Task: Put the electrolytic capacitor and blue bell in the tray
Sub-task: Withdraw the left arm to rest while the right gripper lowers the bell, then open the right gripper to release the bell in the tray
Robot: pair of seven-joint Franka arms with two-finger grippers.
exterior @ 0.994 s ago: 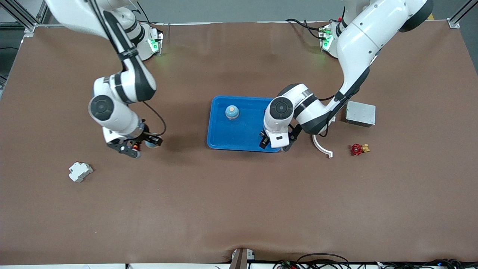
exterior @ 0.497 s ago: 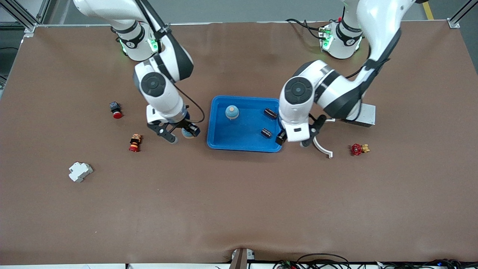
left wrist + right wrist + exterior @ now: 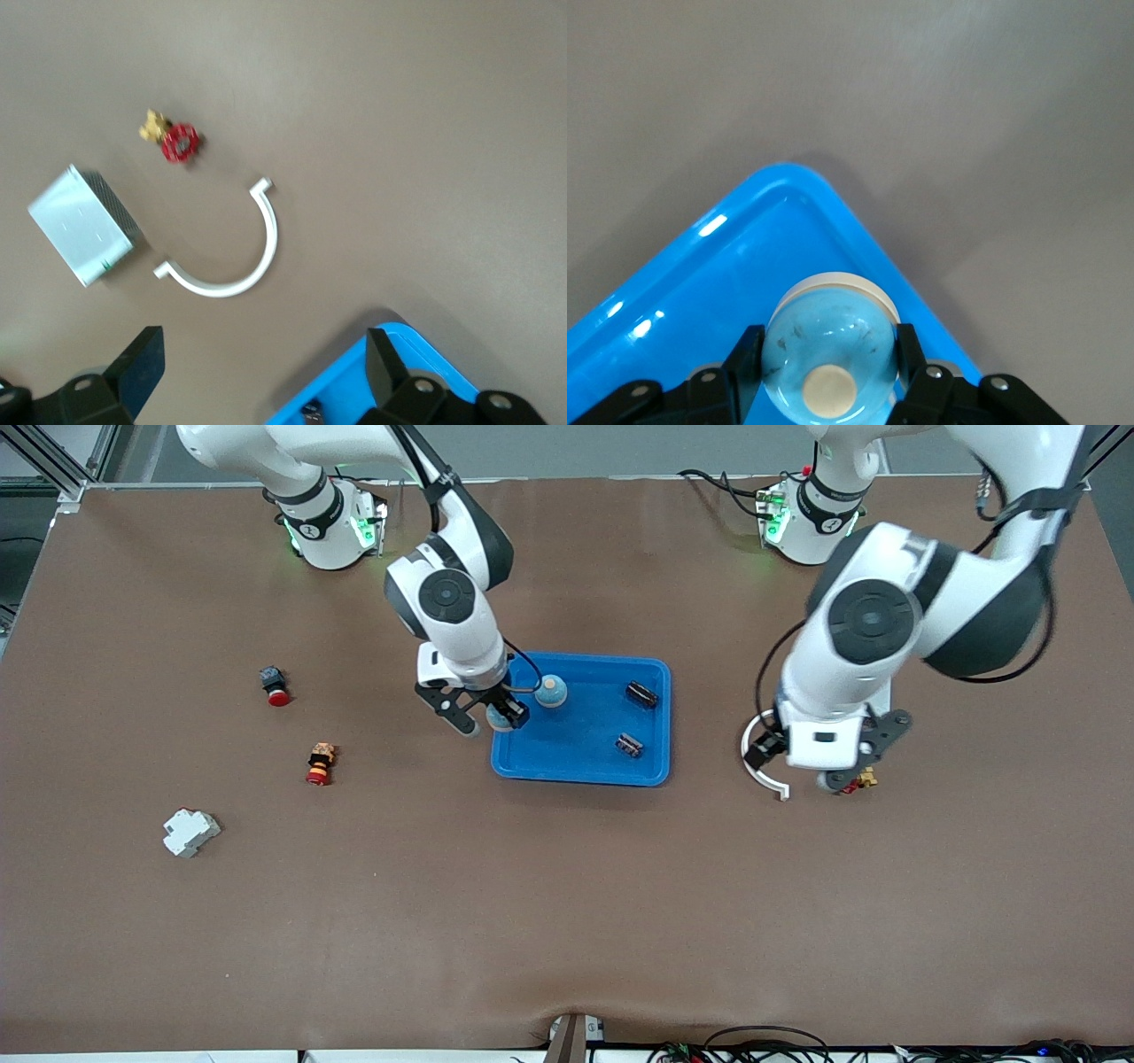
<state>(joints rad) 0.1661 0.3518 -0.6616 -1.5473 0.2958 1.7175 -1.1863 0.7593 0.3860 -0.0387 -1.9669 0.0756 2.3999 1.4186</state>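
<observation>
The blue tray (image 3: 576, 757) lies mid-table. In it stand one blue bell (image 3: 550, 691) and two black electrolytic capacitors (image 3: 641, 694) (image 3: 630, 745). My right gripper (image 3: 487, 716) is shut on a second blue bell (image 3: 496, 722) and holds it over the tray's rim at the right arm's end. In the right wrist view this bell (image 3: 828, 345) sits between the fingers (image 3: 741, 354), above the tray's corner (image 3: 700, 283). My left gripper (image 3: 797, 769) is open and empty, up over the table beside the tray. In the left wrist view the gripper (image 3: 263, 381) shows a tray corner (image 3: 354, 394) and one capacitor (image 3: 310, 410).
A white curved piece (image 3: 762, 775) and a red valve (image 3: 849, 784) lie under the left gripper. A grey metal box (image 3: 84, 226) lies near them. Two red push buttons (image 3: 275, 686) (image 3: 319, 763) and a white block (image 3: 190, 832) lie toward the right arm's end.
The right gripper carried the bell from near the red button to the tray's rim. The left gripper left a capacitor in the tray, then rose and moved off toward the valve.
</observation>
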